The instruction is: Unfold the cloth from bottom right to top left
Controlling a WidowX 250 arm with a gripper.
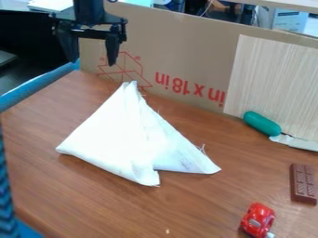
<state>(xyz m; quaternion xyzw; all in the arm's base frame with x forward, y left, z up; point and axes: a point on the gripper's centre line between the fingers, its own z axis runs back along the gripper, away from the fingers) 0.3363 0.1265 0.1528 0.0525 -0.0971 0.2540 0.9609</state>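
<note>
Back: cardboard (192, 51) and board (273, 79) block
Right edge: knife (262, 123), chocolate (303, 183), car (258, 219) obstruct
Left: passable over table (93, 200)
Cloth (112, 135) to car: gap, passable

The black robot arm (89, 11) comes in at the far left of the scene, its visible end roughly upright. From it hangs the gripper (92, 62), pointing downward, with its two dark fingers (112, 46) spread well apart, one left, one right.
</note>
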